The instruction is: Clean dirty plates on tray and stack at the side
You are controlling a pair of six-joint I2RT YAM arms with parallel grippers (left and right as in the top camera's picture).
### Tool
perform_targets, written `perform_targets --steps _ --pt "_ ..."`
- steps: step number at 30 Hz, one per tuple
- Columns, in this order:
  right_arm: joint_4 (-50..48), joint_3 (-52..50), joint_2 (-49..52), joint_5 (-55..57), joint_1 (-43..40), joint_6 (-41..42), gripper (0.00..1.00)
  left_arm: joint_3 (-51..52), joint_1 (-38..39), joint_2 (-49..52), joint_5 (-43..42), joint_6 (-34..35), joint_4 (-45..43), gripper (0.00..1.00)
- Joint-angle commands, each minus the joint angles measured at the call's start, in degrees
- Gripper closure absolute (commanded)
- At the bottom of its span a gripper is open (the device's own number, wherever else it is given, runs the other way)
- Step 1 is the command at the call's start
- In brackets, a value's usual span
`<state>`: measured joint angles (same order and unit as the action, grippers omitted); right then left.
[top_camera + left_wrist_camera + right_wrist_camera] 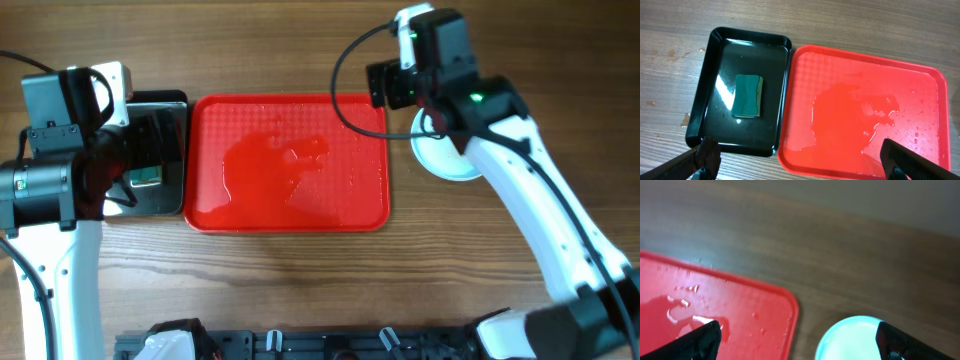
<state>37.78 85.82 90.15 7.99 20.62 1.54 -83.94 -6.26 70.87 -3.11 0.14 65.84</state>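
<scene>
Right gripper (797,342), spread apart and empty above plates (442,162) beside tray (250,130): lift straight up, avoid nudging them sideways.

White links (62,270), black joint housings (40,190); looped black cable (347,52) and green light (478,98), perhaps an indicator, on right arm (535,200); black fingers (707,156).

— What is seen on the wooden table (670,65)?
— A black tray (771,90) is set there. A green sponge (748,95) is laid flat in it, and its floor is seen glossy.
</scene>
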Motion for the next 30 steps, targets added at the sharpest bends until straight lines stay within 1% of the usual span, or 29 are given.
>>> perform_targets --steps 1,5,8,16,20,25,30 --pt "-5.9 -6.8 -10.7 -1.3 -4.2 -1.5 0.0 -0.3 0.3 -0.2 -0.9 0.3 0.0 0.0" --pt "-19.1 -22.8 -24.7 -8.7 -11.4 -1.5 0.0 -0.3 0.3 -0.2 -0.9 0.3 0.0 0.0" --pt "-26.4 -35.8 -36.4 -11.9 -16.0 -1.4 0.0 -0.3 0.3 -0.2 -0.9 0.3 0.0 0.0" --pt "-45.7 -64.8 -64.3 -12.4 -19.4 -1.3 0.0 -0.3 0.3 -0.2 -0.9 0.3 0.0 0.0" --pt "-47.2 -73.5 -75.0 -12.7 -19.6 -1.2 0.0 -0.3 0.3 -0.2 -0.9 0.3 0.0 0.0" --pt "-48.2 -80.8 -83.4 -12.8 -19.5 -1.4 0.0 -0.3 0.3 -0.2 -0.9 0.3 0.0 0.0" --pt "-47.9 -85.5 -89.8 -12.9 -19.5 -1.6 0.0 -0.3 0.3 -0.2 -0.9 0.3 0.0 0.0"
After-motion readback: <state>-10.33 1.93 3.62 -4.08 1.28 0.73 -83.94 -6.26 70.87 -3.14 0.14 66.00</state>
